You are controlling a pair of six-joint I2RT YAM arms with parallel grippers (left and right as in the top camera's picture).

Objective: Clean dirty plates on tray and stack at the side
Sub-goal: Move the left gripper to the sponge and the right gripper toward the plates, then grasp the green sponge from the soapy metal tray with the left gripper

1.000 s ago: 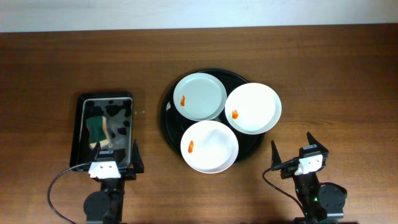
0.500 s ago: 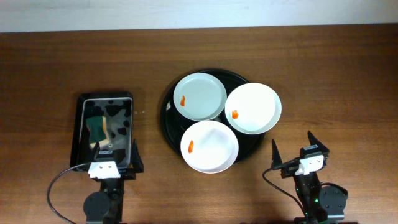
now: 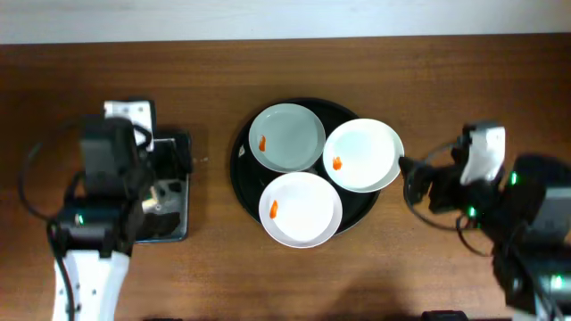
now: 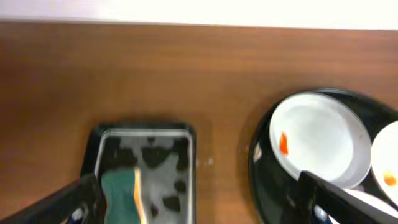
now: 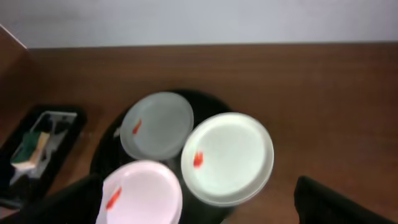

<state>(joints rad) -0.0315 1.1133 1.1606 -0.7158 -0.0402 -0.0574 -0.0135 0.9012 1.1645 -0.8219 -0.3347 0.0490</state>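
It looks like a robotics lab bench: a wood-grain table [image 3: 464, 80] against a white wall [image 3: 268, 18] along its far edge, with cabled robot arms [image 3: 94, 241].

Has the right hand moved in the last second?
Yes. The right hand moved up the overhead view, toward the tray, ending close beside its rightmost plate.
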